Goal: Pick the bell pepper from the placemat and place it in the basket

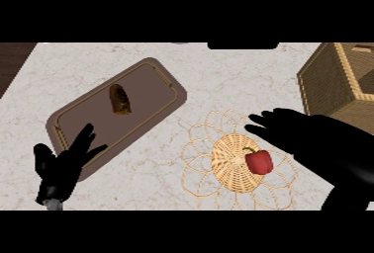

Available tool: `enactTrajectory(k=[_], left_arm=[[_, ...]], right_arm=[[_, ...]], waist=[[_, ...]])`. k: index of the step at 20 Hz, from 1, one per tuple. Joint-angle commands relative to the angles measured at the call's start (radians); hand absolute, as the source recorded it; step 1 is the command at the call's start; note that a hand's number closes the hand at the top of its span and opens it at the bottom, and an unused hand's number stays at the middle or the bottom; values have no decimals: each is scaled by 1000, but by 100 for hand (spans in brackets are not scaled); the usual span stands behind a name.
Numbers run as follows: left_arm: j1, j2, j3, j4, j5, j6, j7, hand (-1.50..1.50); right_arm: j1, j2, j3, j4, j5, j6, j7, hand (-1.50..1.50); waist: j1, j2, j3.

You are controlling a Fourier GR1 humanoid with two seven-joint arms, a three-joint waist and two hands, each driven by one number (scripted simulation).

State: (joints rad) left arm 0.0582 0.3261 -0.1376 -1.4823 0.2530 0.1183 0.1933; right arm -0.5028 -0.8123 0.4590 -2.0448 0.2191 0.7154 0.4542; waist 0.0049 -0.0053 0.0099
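A red bell pepper [258,162] with a green stem lies on the right part of a round woven placemat [232,165] with a looped wire-like rim. My right hand [292,129] hovers just above and to the right of the pepper, fingers straight and spread toward the left, not touching it. The wicker basket [337,81] stands at the back right, its opening partly cut off by the view's edge. My left hand [70,162] rests open at the lower left, fingers up.
A brown tray [150,106] lies diagonally at the left centre of the marble counter, with a dark brown elongated item [119,99] on it. My left hand overlaps the tray's near corner. A dark wooden strip [13,59] borders the counter's left.
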Motion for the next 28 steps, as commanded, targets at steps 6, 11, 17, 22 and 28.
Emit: enactTrajectory(k=[6, 11, 17, 22, 28], left_arm=[[37, -39, -49, 83, -61, 40, 50, 0], [77, -4, -23, 78, -45, 3, 44, 0], [68, -25, -41, 54, -67, 22, 63, 0], [23, -48, -15, 139, -71, 31, 32, 0], [66, -15, -5, 88, -57, -1, 55, 0]], right_arm=[[54, 57, 66, 125, 202, -78, -146, -150], [115, 94, 114, 150, 299, -159, -202, -150], [93, 148, 128, 229, 367, -188, -231, -150], [150, 153, 133, 273, 416, -265, -320, -150], [146, 217, 195, 311, 501, -258, -262, -150]], waist=[[1, 10, -9], [1, 8, -9], [6, 8, -9], [-8, 9, -10], [0, 7, -10]])
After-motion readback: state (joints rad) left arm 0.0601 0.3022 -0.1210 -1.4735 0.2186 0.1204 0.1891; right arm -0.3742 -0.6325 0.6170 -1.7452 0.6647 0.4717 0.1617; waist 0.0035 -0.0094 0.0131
